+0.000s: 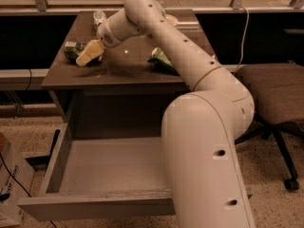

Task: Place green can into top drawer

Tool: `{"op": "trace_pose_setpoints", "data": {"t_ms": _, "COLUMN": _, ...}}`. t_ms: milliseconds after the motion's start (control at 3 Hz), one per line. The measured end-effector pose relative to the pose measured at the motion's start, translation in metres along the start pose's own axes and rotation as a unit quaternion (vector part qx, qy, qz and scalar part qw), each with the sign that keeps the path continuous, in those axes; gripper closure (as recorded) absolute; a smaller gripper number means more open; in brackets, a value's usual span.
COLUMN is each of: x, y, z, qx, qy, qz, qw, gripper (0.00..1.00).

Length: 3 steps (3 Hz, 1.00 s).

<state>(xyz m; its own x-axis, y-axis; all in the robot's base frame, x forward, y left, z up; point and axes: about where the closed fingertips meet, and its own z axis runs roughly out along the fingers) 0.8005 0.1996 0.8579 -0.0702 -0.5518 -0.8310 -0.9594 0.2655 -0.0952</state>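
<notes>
In the one camera view, the arm (204, 141) fills the middle and the right. It covers the right side of the drawer (53, 161) and part of the front edge of the desk (118, 75). The gripper (89, 53) sits low over the left part of the desk, right against the green can (72, 50). It overlaps the can's right end, and we cannot tell how far it is open or whether it has hold of anything. The chip bag (160, 58) shows only as a light green corner beside the arm.

What we see of the green can is small and dark green with pale markings. It lies on its side. It rests on the brown desktop near the left edge, above the drawer and not in it.

The drawer is pulled out below the desktop, grey, wide and shallow, with its front panel toward us. A silver can (99, 17) sits toward the back of the desk, beyond the gripper. A chair (270, 87) stands to the right of the desk. A box (10, 175) beside the drawer is cut off at the left edge.
</notes>
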Motion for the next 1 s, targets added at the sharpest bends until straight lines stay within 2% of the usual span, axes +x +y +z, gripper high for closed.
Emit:
{"op": "trace_pose_setpoints", "data": {"t_ms": 333, "x": 0.003, "y": -0.001, "z": 0.014, "qx": -0.006, "qy": 0.005, "qz": 0.005, "qw": 1.0000, "gripper": 0.18}}
{"op": "trace_pose_setpoints", "data": {"t_ms": 667, "x": 0.004, "y": 0.000, "z": 0.014, "qx": -0.002, "qy": 0.011, "qz": 0.009, "qw": 0.9999, "gripper": 0.40}}
{"op": "trace_pose_setpoints", "data": {"t_ms": 1000, "x": 0.002, "y": 0.004, "z": -0.001, "qx": 0.010, "qy": 0.016, "qz": 0.005, "qw": 0.9998, "gripper": 0.64}}
